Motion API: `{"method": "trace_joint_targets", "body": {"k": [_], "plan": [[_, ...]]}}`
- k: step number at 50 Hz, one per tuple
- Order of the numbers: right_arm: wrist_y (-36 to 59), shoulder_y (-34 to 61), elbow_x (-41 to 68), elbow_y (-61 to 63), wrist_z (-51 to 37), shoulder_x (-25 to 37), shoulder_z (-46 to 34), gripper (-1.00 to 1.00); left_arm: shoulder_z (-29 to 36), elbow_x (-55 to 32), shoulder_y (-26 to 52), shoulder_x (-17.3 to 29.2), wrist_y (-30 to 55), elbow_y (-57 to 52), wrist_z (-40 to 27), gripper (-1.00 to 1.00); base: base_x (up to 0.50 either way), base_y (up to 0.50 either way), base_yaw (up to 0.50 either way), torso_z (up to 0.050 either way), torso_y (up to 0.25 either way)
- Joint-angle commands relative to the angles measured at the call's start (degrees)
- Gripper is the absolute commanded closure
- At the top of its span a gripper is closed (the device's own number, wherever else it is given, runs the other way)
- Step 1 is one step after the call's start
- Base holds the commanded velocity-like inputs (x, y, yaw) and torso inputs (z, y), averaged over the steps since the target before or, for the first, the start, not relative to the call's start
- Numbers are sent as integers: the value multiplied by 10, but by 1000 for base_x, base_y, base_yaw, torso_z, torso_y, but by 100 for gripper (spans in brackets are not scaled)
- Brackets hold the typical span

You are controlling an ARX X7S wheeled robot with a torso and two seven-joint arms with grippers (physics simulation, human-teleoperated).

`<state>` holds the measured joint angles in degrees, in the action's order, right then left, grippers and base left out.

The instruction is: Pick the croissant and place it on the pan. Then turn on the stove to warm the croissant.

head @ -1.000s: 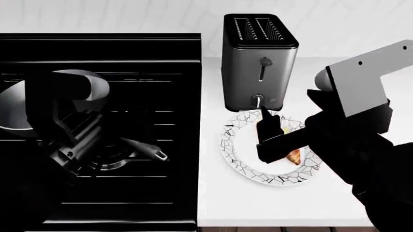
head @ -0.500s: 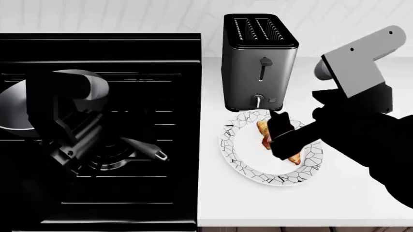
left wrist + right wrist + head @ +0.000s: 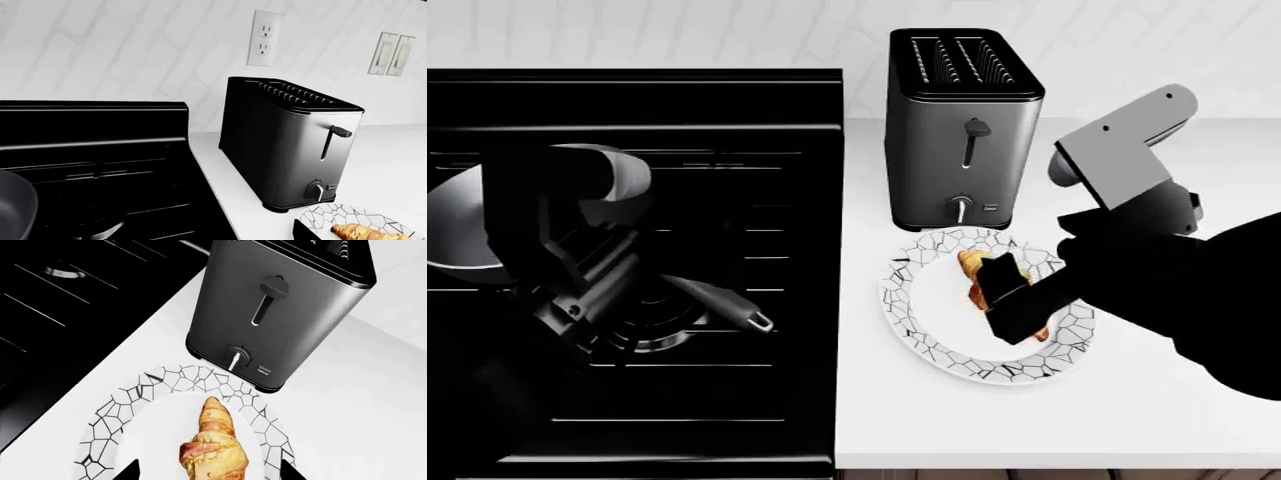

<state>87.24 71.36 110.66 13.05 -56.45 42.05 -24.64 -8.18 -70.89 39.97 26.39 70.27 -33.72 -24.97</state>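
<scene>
While my right gripper (image 3: 1004,296) hangs low over the white cracked-pattern plate (image 3: 924,340), its two black fingertips (image 3: 131,471) sit spread wide either side of the croissant (image 3: 213,447), so it's open and not pinching anything yet, and the croissant lies flat on the plate just in front of the silver toaster (image 3: 958,125). Further left the pan (image 3: 451,232) sits on the stove (image 3: 734,110) well apart from all that, with my left gripper (image 3: 574,310) parked over the grates, though I honestly can't tell if it's released or clenched.
</scene>
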Motion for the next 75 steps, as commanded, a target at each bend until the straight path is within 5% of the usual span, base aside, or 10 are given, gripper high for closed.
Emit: {"method": "trace_joint_targets", "body": {"k": [1,25,75], "plan": [[4,10,-55,-22,57,-6,-27,-100,10,13,-3,3,-13,9,9,-100,0,0,0,0,0],[-25,10,-207,-40,201,-6,-82,-100,26,30,-3,2,-31,31,18,-100,0,0,0,0,0],[-74,18,-294,-71,289,-7,-171,-100,46,34,7,6,-54,48,28,-100,0,0,0,0,0]]}}
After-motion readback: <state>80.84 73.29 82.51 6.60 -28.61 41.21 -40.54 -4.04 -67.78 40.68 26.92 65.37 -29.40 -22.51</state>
